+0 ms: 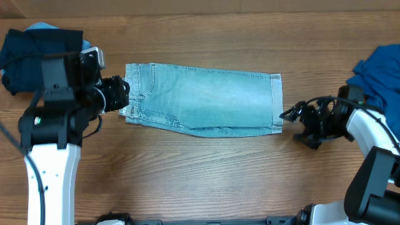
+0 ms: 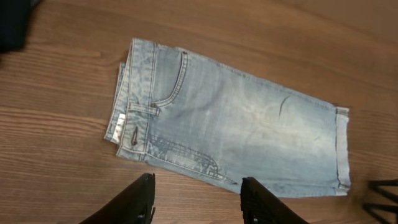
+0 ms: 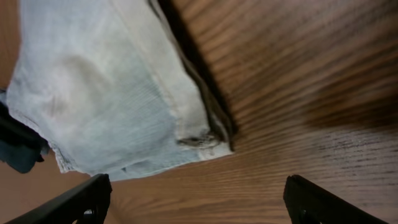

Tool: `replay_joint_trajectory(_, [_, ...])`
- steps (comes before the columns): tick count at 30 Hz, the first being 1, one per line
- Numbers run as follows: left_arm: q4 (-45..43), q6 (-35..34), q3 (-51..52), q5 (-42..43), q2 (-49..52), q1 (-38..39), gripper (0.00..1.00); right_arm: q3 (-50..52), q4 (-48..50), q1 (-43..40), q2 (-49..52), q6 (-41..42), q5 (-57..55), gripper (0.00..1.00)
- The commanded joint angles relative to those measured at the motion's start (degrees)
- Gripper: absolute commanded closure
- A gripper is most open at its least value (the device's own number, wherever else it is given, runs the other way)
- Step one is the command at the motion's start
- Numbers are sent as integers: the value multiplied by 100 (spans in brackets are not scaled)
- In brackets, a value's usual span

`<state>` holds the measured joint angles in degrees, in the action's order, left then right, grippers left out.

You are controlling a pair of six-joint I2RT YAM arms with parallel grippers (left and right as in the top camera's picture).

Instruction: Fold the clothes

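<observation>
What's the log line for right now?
denim shorts: flat, legs stacked | left gripper: open, empty, by waistband | right gripper: open, empty, by hem | navy garment: left end | blue garment: right end

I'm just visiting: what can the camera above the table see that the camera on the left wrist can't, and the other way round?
Only the overhead view shows the bodies of the left arm and right arm, and the royal-blue garment beside the right arm. Only the left wrist view shows its own fingers standing apart with nothing between them. Both show the denim shorts lying flat on the wooden table, cuffed hem toward the right arm.
</observation>
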<state>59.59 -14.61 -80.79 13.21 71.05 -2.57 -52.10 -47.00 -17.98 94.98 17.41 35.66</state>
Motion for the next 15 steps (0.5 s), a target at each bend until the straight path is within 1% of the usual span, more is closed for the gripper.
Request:
replay_joint_trajectory(1, [127, 94, -76, -72, -173, 42, 51, 442, 476, -9, -98, 151, 343, 7])
replay_joint_trajectory(7, [175, 94, -76, -48, -179, 42, 52, 1043, 1624, -4, -74, 219, 697, 7])
replay_joint_trajectory(12, [186, 94, -76, -50, -179, 42, 52, 1314, 2282, -4, 120, 284, 1113, 7])
replay_joint_trajectory(15, [184, 92, -76, -50, -179, 42, 52, 1325, 2391, -2, 385, 345, 1187, 7])
